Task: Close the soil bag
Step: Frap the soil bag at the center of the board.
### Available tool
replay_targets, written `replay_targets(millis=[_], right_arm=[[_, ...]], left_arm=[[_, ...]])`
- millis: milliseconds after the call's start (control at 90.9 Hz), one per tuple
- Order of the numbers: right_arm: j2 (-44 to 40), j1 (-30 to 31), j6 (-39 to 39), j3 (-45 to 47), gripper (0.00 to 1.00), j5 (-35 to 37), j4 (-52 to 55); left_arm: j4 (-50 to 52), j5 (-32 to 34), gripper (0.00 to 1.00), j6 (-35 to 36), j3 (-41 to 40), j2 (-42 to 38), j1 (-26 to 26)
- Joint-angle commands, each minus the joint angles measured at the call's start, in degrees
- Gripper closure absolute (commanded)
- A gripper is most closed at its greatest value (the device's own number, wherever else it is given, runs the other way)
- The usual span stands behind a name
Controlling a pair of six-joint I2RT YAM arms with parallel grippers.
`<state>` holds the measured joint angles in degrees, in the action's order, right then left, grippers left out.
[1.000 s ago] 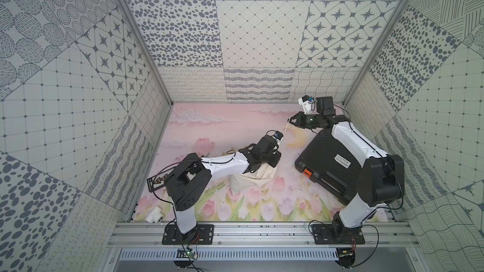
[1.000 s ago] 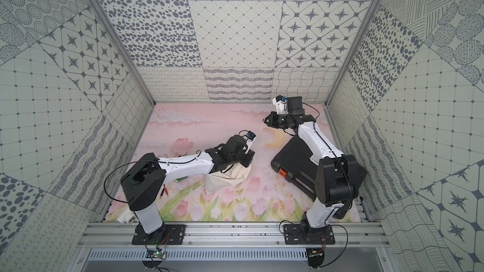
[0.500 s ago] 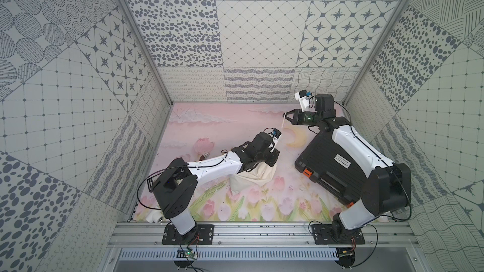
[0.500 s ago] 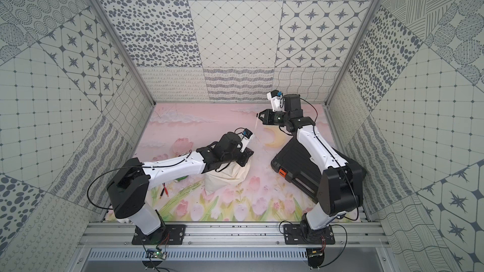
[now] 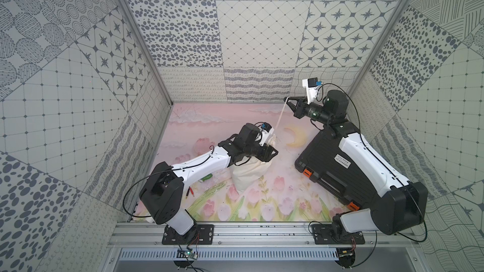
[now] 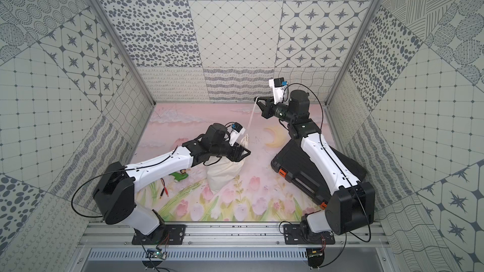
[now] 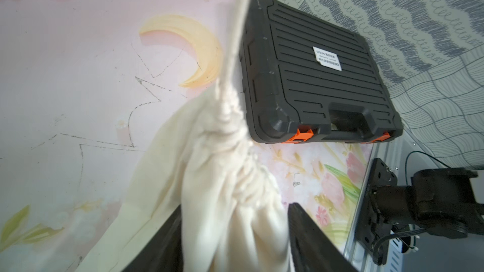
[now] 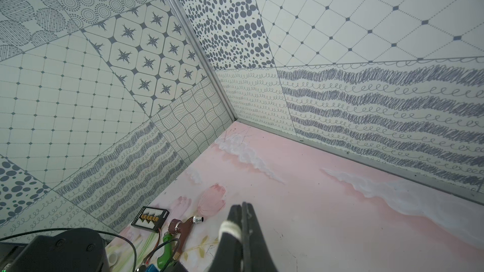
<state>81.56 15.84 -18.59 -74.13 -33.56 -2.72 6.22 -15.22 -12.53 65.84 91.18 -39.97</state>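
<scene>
Your soil bag (image 5: pixel 248 176) sits about mid-mat, just left of the black case (image 5: pixel 322 158) but not touching it. Its body is slumped on the pink flowery mat (image 5: pixel 282 205), with the neck bunched tight and poking up on the far side. The cord (image 5: pixel 279 119) comes out of that puckered neck and runs taut, up and off to the far right, straight into your right gripper (image 5: pixel 288 99), which hangs high near the far wall. That one is pinched fully closed on the cord, and the right wrist view shows a turn of it wrapped over one finger.

Your left gripper (image 7: pixel 235 208) is down at the bag's neck, jaws spread wide with the gathered cloth standing between them. I honestly can't tell if either finger (image 7: pixel 309 231) is touching fabric.

Left of the bag, half under your left arm, there's a green-handled tool (image 6: pixel 180 176) and some red-tipped leads (image 6: pixel 163 192) lying on the mat.
</scene>
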Motion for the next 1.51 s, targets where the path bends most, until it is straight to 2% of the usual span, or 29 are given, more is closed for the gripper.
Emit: replay_targets(millis=[0, 88, 176, 264, 517, 616, 803, 902, 1133, 1254, 1496], right_arm=[[-1.0, 0.6, 1.2, 0.7, 1.00, 0.4, -4.7], [-0.8, 0.9, 1.3, 1.3, 1.00, 0.1, -4.7], [-0.8, 1.4, 1.4, 1.7, 1.00, 0.0, -4.8], [-0.8, 1.7, 1.5, 1.8, 1.00, -0.2, -4.7], [-1.0, 1.9, 1.9, 1.6, 1.00, -0.5, -3.8], [-1.2, 1.9, 2.1, 1.6, 1.00, -0.5, -3.5], [-1.3, 1.9, 2.4, 1.3, 1.00, 0.0, -3.2], [-1.1, 1.9, 2.9, 0.4, 1.00, 0.5, -2.8], [0.1, 1.3, 3.3, -3.1, 1.00, 2.9, -2.1], [1.2, 0.2, 2.5, -5.0, 1.00, 4.6, -2.9], [3.8, -1.8, 0.1, -7.8, 1.00, 7.3, -4.5]], left_arm=[[-8.6, -8.7, 0.35, -3.2, -0.1, -1.3, 2.2], [-13.3, -8.6, 0.35, -5.0, -0.4, -1.6, 3.9], [-15.6, -9.4, 0.39, -5.8, 1.0, -0.6, 5.2], [-15.6, -11.2, 0.47, -5.7, 4.0, 1.8, 6.0], [-13.9, -18.5, 0.49, -5.0, 13.1, 9.6, 6.5], [-14.0, -18.9, 0.59, -5.2, 14.6, 11.1, 6.5], [-12.7, -20.0, 0.84, -5.0, 15.1, 12.4, 6.4], [-10.9, -20.2, 0.91, -3.9, 13.3, 12.5, 5.9], [-2.7, -16.7, 0.95, 1.5, 7.0, 11.5, 2.4], [-0.7, -14.3, 0.95, 2.9, 2.3, 11.9, -1.2], [1.6, -11.0, 0.91, 2.8, -2.3, 14.9, -6.4]])
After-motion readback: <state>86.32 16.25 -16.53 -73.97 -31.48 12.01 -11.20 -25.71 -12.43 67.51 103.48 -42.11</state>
